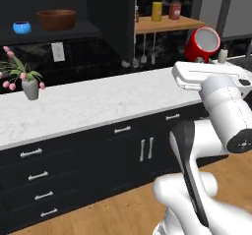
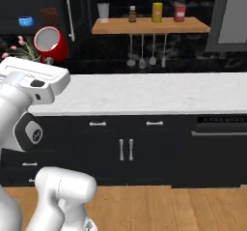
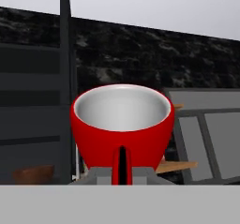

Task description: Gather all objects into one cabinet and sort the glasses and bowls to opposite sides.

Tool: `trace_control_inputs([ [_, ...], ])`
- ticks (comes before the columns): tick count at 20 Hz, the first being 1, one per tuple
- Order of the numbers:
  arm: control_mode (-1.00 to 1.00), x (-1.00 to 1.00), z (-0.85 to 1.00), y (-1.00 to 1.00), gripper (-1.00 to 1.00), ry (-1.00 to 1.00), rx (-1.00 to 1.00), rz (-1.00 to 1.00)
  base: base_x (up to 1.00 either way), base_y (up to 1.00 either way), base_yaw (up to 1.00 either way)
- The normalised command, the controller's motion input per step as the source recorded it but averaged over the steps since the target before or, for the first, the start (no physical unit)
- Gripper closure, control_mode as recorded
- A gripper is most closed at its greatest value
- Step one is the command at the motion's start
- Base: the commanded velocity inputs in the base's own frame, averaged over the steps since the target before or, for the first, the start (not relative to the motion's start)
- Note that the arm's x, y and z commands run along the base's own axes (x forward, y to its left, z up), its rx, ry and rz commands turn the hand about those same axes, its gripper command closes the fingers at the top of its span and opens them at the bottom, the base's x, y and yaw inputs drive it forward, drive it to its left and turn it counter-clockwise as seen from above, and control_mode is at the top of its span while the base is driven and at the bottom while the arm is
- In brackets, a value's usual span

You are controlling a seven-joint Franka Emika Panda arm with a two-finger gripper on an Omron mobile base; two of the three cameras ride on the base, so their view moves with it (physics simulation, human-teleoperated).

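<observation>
Gripper (image 3: 122,171) clamped on red mug (image 1: 203,43) handle, mid-right of frame, likely for carrying to cabinet (image 1: 106,13) upper left.

Below the claw runs a white marble counter (image 1: 88,106) over black drawer units (image 1: 37,177) — wooden floor (image 2: 159,208) beneath, wooden wall shelf (image 2: 149,26) beside it.

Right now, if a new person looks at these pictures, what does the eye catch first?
First, the glossy red mug, gripped by its handle in the end effector and held tipped in the air above the white counter. Next, the small blue bowl and the wide brown bowl sitting side by side on the dark cabinet shelf, above the vase of pink tulips.
</observation>
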Motion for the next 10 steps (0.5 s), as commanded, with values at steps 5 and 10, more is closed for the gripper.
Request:
trace_control_inputs([
  [5,1.00,0.00,0.00,0.00,1.00,0.00,0.00,0.00,0.10,0.99,0.10],
  [10,1.00,0.00,0.00,0.00,1.00,0.00,0.00,0.00,0.01,0.76,0.12],
])
